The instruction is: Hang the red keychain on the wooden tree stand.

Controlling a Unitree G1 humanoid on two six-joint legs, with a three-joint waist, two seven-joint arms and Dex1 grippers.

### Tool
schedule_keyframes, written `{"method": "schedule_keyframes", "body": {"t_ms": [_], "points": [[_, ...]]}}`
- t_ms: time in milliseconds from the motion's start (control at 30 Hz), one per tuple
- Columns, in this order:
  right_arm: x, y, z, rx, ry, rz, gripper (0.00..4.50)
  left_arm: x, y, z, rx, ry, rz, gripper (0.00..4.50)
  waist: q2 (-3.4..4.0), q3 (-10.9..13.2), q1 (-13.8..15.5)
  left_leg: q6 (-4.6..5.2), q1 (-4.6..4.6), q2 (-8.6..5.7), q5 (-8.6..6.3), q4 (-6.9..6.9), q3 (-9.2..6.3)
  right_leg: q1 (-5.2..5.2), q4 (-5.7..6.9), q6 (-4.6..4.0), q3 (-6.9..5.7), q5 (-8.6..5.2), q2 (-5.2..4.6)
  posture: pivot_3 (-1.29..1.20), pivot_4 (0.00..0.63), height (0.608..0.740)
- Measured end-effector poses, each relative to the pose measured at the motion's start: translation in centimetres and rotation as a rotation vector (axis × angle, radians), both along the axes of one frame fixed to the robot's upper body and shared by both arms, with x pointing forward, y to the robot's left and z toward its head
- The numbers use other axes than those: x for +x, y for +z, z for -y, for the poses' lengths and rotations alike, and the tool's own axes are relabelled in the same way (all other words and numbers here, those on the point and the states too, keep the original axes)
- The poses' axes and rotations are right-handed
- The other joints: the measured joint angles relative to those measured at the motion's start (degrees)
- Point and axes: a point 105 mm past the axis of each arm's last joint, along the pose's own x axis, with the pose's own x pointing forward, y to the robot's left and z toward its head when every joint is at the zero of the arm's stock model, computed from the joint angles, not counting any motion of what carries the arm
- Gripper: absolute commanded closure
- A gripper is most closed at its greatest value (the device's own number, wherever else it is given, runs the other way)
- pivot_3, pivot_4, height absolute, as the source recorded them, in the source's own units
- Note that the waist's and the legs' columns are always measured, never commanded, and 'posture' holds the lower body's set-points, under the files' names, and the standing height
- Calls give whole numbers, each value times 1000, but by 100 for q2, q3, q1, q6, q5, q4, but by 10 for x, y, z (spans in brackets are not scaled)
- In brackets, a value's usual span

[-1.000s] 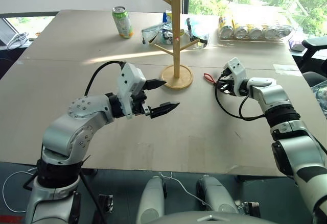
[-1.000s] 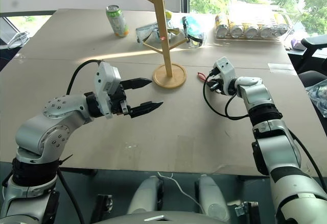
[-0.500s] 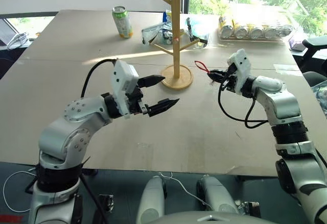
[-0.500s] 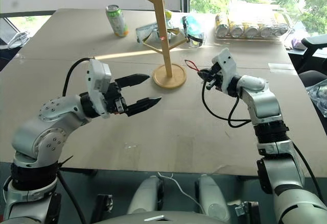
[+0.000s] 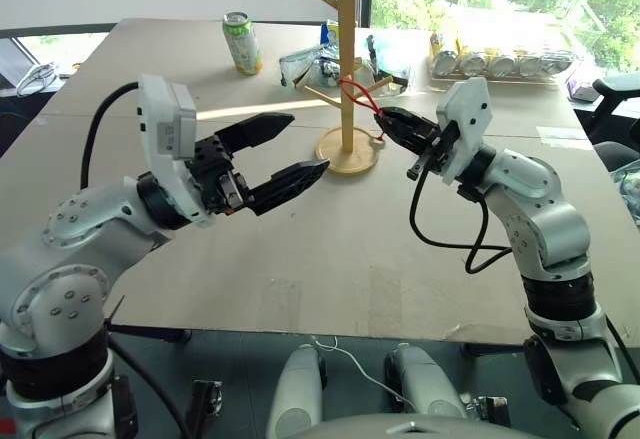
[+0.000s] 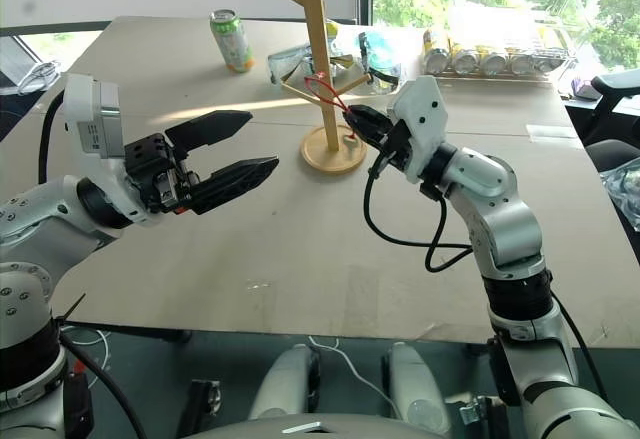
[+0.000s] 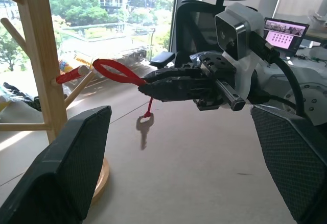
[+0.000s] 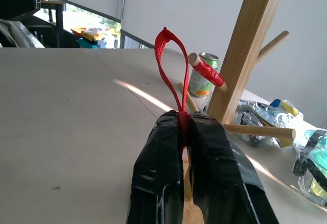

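The wooden tree stand [image 5: 345,59] rises from its round base at the table's middle back. My right gripper [image 5: 387,120] is shut on the red keychain [image 5: 352,89] and holds it in the air just right of the pole. The red cord loop [image 8: 168,63] sticks up from the shut fingers, close beside a peg tip wrapped in red tape [image 8: 207,71]; I cannot tell if they touch. The small silver key [image 7: 143,129] dangles under the gripper. My left gripper [image 5: 305,144] hovers open and empty to the left of the stand, pointing toward it.
A green can [image 5: 240,43] stands at the back left of the table [image 5: 300,259]. Clear plastic bags and goggles [image 5: 305,61] lie behind the stand. A tray of cans [image 5: 500,59] sits at the back right. A black office chair [image 5: 615,84] is past the right edge.
My right gripper lifted the keychain off the table and carried it up and left to the stand's peg. My left gripper rose and drew back, still open.
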Motion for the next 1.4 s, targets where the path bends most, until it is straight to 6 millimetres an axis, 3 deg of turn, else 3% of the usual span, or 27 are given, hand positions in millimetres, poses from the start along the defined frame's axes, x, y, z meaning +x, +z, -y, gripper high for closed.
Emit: {"method": "schedule_keyframes", "body": {"t_ms": [200,1233,1400], "points": [[11,12,-10,-15,-45,92,4471,4,9,-6,-25,59,37,0,0,0,-2,0,0,0,0,-2,0,-1,-2,-1,0,0,2,0,150,732],[34,-11,-13,-111,-115,54,4471,10,12,-8,-31,86,58,0,0,0,0,0,-1,0,0,-2,1,-1,-2,-2,0,1,1,0,150,732],[34,-13,-14,-129,-106,42,2602,13,15,-11,-33,101,71,0,0,0,3,0,-2,0,0,-2,1,-1,-3,-1,0,0,0,0,150,732]]}}
